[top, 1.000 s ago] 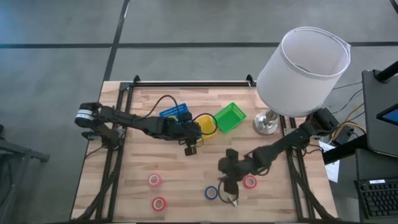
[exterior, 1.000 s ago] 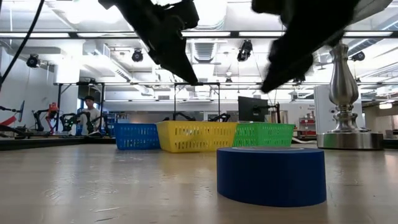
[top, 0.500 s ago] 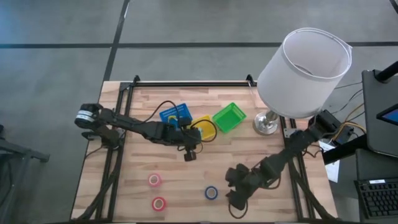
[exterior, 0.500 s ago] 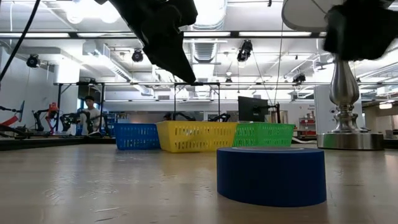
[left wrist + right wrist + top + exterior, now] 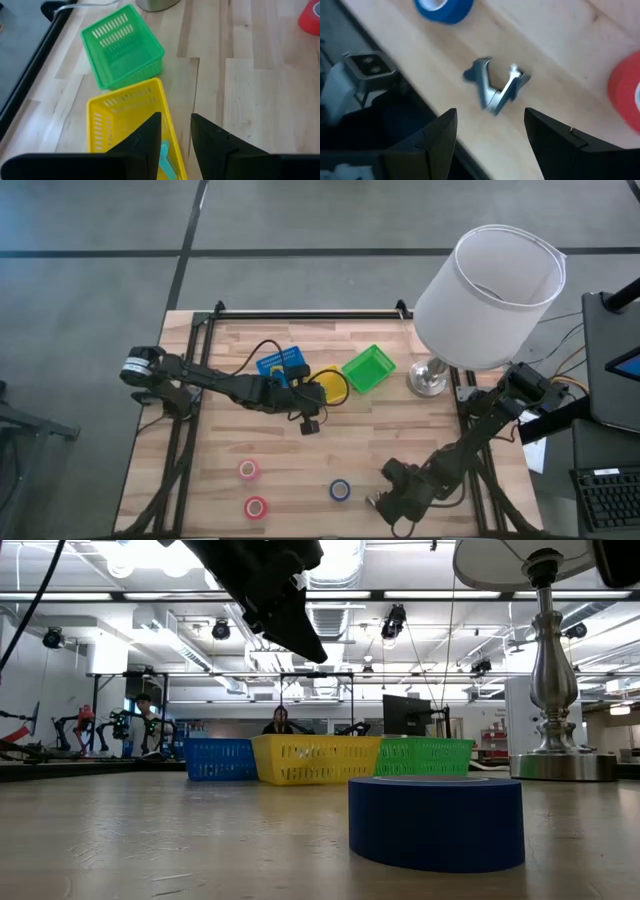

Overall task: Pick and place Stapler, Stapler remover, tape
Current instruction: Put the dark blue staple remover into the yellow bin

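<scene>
With fingers spread and empty, the right claw (image 5: 490, 145) hovers directly over the staple remover (image 5: 496, 90) at the bench (image 5: 560, 50) edge, where a clumsy descent could knock it off.

Left tool (image 5: 176, 132) narrowly parted, extended mid-table; right tool (image 5: 490, 135) open, near front edge

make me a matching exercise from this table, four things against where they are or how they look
Things:
1. green bin
2. blue tape roll
3. staple remover
4. yellow bin

Descriptions:
a. lying near the front table edge, ahead of the right pincer
b. empty, tilted, nearest the lamp base
c. between the blue and green bins
d. ring right of two pink-red rolls

Pairs: 1-b, 2-d, 3-a, 4-c
</scene>
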`<state>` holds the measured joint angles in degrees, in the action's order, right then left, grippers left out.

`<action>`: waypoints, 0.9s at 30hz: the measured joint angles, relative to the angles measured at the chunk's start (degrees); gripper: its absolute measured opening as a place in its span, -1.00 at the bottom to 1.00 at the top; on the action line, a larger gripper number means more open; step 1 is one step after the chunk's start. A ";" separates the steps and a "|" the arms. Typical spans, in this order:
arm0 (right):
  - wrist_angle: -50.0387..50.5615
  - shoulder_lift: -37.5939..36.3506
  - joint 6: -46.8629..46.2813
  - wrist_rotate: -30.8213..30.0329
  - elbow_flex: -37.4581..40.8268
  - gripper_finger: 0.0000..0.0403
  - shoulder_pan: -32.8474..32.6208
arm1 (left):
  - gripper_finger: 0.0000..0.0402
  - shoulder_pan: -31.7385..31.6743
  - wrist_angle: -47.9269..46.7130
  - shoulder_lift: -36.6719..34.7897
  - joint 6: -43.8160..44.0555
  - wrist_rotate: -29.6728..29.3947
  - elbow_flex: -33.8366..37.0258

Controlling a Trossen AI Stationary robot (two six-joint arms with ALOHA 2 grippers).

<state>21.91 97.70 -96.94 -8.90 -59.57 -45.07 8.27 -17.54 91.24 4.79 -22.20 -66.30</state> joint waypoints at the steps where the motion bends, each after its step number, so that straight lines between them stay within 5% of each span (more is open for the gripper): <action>1: -0.14 0.82 -0.47 -0.13 -0.02 0.12 0.01 | -0.46 -0.02 0.24 0.00 -0.44 -0.01 0.00; 27: 2.83 10.11 -6.14 -0.86 -3.37 0.12 0.77 | -0.46 -0.61 1.64 0.02 -2.94 -0.24 0.00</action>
<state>24.73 107.81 -103.08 -9.75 -62.94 -44.30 7.66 -15.89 91.26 1.85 -22.44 -66.30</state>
